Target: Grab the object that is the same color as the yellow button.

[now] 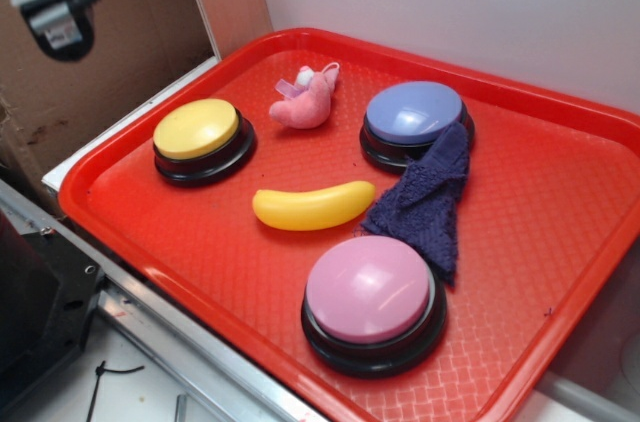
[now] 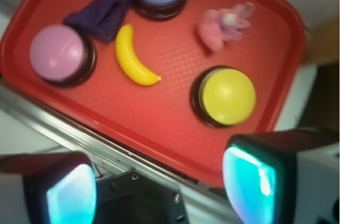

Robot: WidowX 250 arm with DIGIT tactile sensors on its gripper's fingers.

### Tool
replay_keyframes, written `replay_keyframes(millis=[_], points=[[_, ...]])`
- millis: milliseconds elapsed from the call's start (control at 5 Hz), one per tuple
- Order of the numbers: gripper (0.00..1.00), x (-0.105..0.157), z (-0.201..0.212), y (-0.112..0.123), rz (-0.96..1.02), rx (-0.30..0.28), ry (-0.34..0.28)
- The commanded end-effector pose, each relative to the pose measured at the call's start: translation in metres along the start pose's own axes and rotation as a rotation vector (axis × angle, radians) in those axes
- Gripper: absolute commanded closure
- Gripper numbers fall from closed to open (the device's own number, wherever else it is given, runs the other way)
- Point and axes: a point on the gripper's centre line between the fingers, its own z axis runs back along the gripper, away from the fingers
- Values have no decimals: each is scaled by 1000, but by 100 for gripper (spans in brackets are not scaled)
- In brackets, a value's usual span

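Yellow banana (image 2: 134,57) lies well beyond open end effector (image 2: 159,187).

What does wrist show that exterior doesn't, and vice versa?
Wrist only: both gripper fingers, apart and empty above the tray's near edge.
Exterior only: most of the brown cardboard wall and white wall behind the tray.
Both: red tray, toy banana, yellow button, pink button, blue-purple button, purple cloth, pink plush.

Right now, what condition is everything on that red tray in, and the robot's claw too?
Banana: lying flat, untouched.
Yellow button: upright, uncovered.
Purple button: cloth against its edge.
Pink button: upright, uncovered.
Purple cloth: crumpled.
Pink plush: lying loose.
Gripper: open, empty, off the tray.
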Motion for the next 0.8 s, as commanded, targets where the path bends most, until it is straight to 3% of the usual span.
replay_keyframes(millis=[0, 200, 400, 600], points=[[0, 17, -40, 7, -318, -30, -99], [0, 31, -69, 8, -401, 3, -90], [0, 44, -91, 1, -479, -14, -93], [0, 55, -115, -6, -496, -10, -33]])
